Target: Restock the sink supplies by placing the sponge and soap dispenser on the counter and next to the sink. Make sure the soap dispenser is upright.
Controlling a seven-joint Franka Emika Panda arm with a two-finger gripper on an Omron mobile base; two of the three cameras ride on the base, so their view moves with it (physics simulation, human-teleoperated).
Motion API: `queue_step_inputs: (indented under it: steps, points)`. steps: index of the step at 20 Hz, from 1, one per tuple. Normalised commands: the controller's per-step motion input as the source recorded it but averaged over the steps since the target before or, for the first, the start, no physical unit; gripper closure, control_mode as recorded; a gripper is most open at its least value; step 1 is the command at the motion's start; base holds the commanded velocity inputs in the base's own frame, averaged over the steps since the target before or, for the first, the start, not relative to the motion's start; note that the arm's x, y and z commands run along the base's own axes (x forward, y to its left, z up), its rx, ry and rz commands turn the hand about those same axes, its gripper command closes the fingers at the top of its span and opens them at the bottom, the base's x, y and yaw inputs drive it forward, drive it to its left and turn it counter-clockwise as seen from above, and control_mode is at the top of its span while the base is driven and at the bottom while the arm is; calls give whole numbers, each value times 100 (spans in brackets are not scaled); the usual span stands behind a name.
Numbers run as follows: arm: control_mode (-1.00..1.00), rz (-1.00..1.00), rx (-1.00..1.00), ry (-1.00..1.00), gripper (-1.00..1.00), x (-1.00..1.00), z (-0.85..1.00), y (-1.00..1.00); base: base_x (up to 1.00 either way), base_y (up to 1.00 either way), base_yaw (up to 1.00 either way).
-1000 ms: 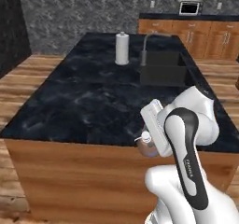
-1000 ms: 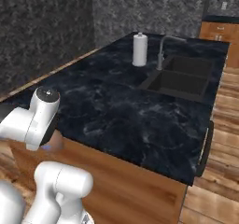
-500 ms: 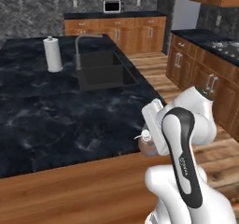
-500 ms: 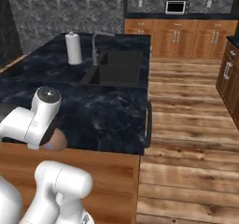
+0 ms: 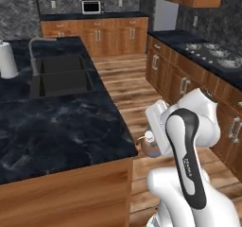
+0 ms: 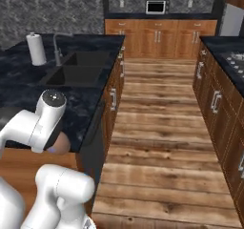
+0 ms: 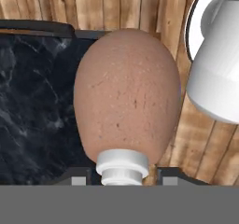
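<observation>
My gripper [image 7: 122,177] is shut on the soap dispenser [image 7: 128,106], a rounded brown bottle whose white pump top sits between the dark fingertips [image 7: 170,176]. In the left base view the soap dispenser [image 5: 150,145] hangs tilted at counter height, just off the near right corner of the dark marbled counter [image 5: 56,126], with my gripper [image 5: 153,144] tucked under the white forearm. The bottle's brown body [image 6: 59,143] peeks out below the arm in the right base view. The black double sink [image 5: 61,77] with its curved faucet [image 5: 35,51] lies farther back on the counter. The sponge is out of view.
A white paper towel roll [image 5: 7,58] stands left of the sink. A wooden floor aisle [image 6: 157,128] runs between the island and the wood cabinets [image 5: 184,79] with a stovetop on the right. A microwave [image 6: 156,6] sits in the back wall.
The whole picture has shifted as the base turned: the counter and sink slid left and the aisle and right-hand cabinets came into view. The gripper stays shut on the soap dispenser.
</observation>
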Motion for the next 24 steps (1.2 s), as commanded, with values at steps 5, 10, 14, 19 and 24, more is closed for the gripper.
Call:
queue_step_inputs:
  steps: [5, 10, 14, 19, 24]
  points:
    - [100, 0, 0, 0, 100, 0, 0, 0, 61, -100, 3]
    - [100, 0, 0, 0, 100, 0, 0, 0, 94, -98, 23]
    - [100, 0, 0, 0, 100, 0, 0, 0, 100, -76, 40]
    - [100, 0, 0, 0, 100, 0, 0, 0, 100, -33, 58]
    - [100, 0, 0, 0, 100, 0, 0, 0, 97, -4, 70]
